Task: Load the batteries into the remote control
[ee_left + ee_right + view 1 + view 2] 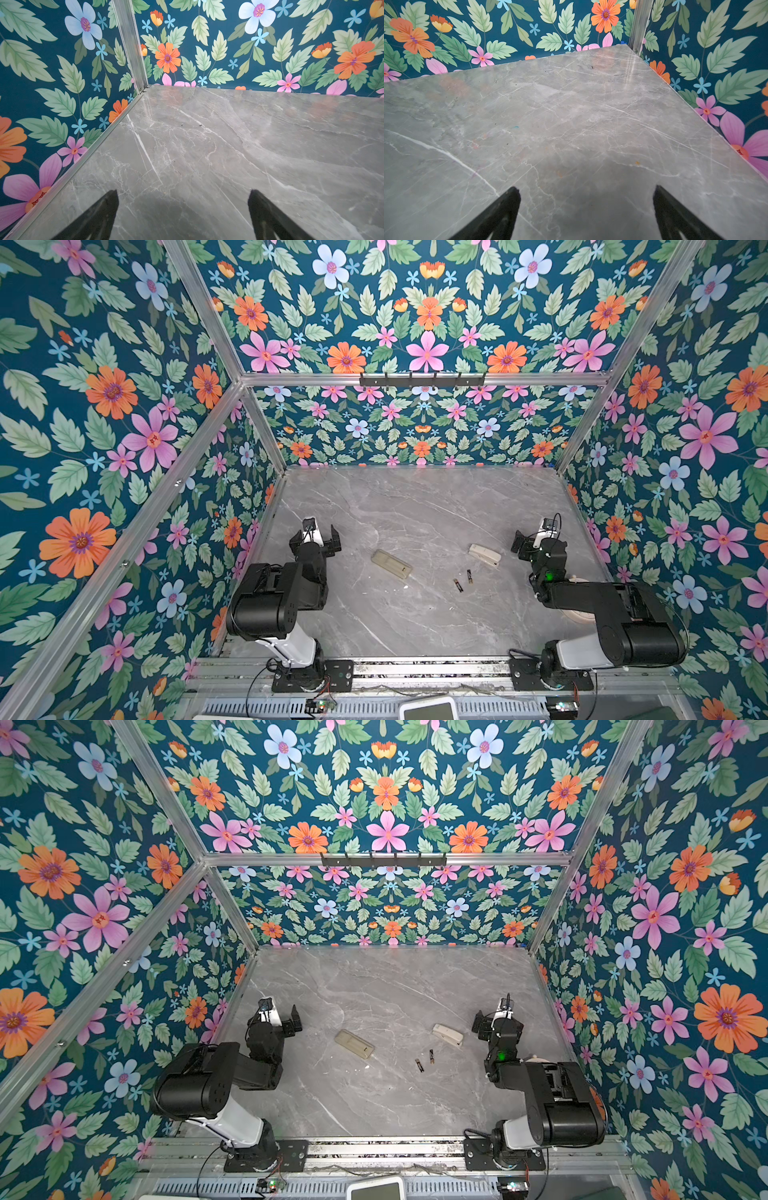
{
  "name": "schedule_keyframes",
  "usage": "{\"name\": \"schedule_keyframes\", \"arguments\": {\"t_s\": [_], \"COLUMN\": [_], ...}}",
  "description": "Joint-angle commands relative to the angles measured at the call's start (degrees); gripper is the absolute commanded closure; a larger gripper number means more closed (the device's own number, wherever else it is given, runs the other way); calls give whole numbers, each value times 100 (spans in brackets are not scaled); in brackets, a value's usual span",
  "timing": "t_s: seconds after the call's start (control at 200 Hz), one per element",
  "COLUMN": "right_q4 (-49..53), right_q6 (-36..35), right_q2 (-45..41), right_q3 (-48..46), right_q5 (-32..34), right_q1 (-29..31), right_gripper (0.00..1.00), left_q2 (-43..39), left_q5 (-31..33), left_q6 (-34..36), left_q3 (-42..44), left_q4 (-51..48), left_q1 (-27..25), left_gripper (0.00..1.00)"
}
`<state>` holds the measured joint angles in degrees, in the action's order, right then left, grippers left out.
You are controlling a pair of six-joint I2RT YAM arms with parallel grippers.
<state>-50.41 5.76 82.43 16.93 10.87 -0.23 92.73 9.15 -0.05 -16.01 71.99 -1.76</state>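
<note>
- Left gripper (182, 194) and right gripper (586, 189): black jaws spread wide, empty, over the grey marble tabletop (415, 510).
- Slim beige rectangular remote control (391, 563): flat, mid-table.
- Two thin dark batteries (458, 585): loose, to its right, not touching it.

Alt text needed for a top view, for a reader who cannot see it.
On a grey marble table, a beige remote control lies plain side up near the middle. To its right lie two small batteries, with a cream stepped block beyond them. The left gripper and right gripper are open and empty at either side, within flowered walls.
</note>
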Motion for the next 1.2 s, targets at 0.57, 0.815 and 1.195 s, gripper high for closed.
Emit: {"name": "schedule_keyframes", "arguments": {"t_s": [0.57, 0.815, 1.195], "right_q4": [699, 5970, 10240], "right_q6": [-274, 1426, 2960], "right_q2": [-779, -3231, -2524], "right_q3": [184, 2174, 4250], "right_q5": [488, 795, -277], "right_q1": [286, 489, 1868], "right_gripper": [1, 1, 1], "left_q2": [-620, -1964, -1042], "left_q5": [76, -462, -1722], "left_q6": [-35, -1235, -3351], "left_q3": [-101, -1703, -3856], "left_q4": [-725, -5147, -9218], "left_q1": [9, -151, -1636], "left_gripper": [0, 0, 0]}}
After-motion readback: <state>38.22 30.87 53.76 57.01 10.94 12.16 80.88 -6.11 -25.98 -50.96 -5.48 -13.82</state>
